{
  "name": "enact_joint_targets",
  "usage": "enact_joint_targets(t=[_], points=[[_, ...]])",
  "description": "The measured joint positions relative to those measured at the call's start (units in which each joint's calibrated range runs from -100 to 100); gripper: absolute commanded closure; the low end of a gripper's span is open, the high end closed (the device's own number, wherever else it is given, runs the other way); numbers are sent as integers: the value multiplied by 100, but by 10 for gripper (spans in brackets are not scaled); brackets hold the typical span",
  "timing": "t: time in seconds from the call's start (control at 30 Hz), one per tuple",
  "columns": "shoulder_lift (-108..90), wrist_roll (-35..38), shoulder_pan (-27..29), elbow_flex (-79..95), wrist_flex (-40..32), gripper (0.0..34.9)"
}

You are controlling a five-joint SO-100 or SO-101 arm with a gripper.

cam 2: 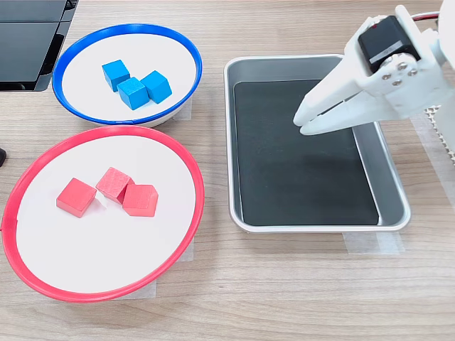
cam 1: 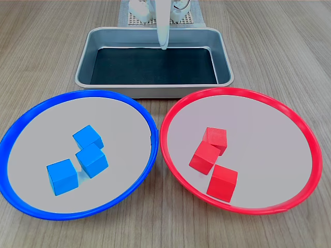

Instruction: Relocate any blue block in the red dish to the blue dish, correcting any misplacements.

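Gripper (cam 2: 301, 122) hangs over the metal tray (cam 2: 393, 186), fingers pressed together, empty; three blue blocks (cam 2: 135, 84) sit in the blue dish (cam 2: 129, 30).

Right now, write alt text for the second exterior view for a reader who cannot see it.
A white robot gripper, nearly shut and holding nothing, hangs over an empty metal tray on a wooden table. To the second exterior view's left, a blue dish holds three blue blocks and a red dish holds three red blocks.
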Motion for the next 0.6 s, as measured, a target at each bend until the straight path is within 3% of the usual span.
enact_joint_targets(t=[0.6], points=[[-460,-49,0,73,318,349]])
